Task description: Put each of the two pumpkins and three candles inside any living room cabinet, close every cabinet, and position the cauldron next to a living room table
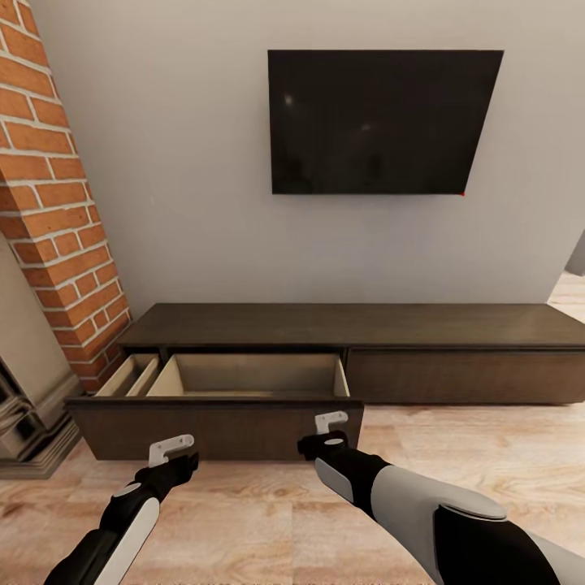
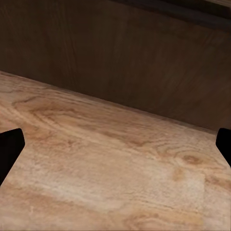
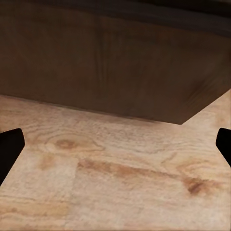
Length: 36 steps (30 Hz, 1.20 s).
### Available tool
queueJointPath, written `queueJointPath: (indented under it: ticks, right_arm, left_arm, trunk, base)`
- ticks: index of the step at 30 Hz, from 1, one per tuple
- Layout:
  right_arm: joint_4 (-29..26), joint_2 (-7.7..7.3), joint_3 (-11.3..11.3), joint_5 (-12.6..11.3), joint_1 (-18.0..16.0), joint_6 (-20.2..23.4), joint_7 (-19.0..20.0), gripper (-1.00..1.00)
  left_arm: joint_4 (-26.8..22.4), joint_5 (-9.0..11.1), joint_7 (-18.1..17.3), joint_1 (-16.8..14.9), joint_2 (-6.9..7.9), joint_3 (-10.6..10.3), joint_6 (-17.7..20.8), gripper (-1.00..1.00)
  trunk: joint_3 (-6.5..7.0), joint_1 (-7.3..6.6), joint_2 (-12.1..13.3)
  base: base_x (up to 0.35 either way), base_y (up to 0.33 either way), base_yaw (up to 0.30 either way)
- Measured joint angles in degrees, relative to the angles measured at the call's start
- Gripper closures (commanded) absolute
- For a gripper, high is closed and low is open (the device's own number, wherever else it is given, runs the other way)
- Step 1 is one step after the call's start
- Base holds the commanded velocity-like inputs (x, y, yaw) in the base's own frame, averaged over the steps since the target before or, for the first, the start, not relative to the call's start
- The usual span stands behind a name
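The long dark brown cabinet (image 1: 357,325) stands against the wall, and its left drawer (image 1: 215,426) is pulled out. The part of the pale beige interior (image 1: 256,374) that I can see holds nothing. A narrower pale compartment (image 1: 130,375) sits at the drawer's far left. My left gripper (image 1: 172,448) hangs open just in front of the drawer front, near its left half. My right gripper (image 1: 331,422) is open at the front's right end. Both wrist views look at the dark drawer front (image 2: 120,57) (image 3: 106,62) over the wooden floor. The pumpkins, candles, cauldron and low table are out of view.
A red brick column (image 1: 57,203) rises at the left, with a grey fireplace surround (image 1: 28,406) beside it. A black TV (image 1: 382,122) hangs on the wall above the cabinet. Light wooden floor (image 1: 268,520) runs under both arms and off to the right.
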Motion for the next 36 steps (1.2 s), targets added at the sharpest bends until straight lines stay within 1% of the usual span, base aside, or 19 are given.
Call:
queueJointPath:
  ticks: [8,14,19,33,36]
  right_arm:
    - [-0.3,0.00,0.0,0.2,0.0,-0.3,0.0,-1.00]
    - [-0.4,0.00,0.0,0.1,0.0,-3.4,0.0,-1.00]
    - [-0.4,0.00,-0.1,0.2,0.0,-3.8,0.0,-1.00]
    - [-0.5,0.00,-0.1,0.3,0.0,-4.2,0.0,-1.00]
    - [-0.5,0.00,-0.1,0.5,0.3,-5.4,0.0,-1.00]
  left_arm:
    - [0.0,0.1,0.1,0.0,0.09,0.0,0.0,-1.00]
    - [0.0,0.0,0.1,0.0,0.18,0.0,-0.1,-1.00]
    - [0.0,0.0,0.1,0.0,0.19,0.0,-0.1,-1.00]
    - [0.0,-0.2,0.1,0.0,0.18,0.0,-0.1,-1.00]
    - [0.0,-0.2,0.1,0.0,0.15,0.0,-0.1,-1.00]
  trunk:
    - [-1.44,1.76,-3.2]
    - [-2.51,3.08,-5.6]
    - [-3.41,4.17,-7.6]
    - [-6.51,4.54,-7.8]
    - [-7.18,4.62,-7.9]
  base:
    - [0.000,0.000,0.000]
    - [0.000,0.000,0.000]
    - [0.000,0.000,0.000]
    - [0.000,0.000,0.000]
    - [0.000,0.000,0.000]
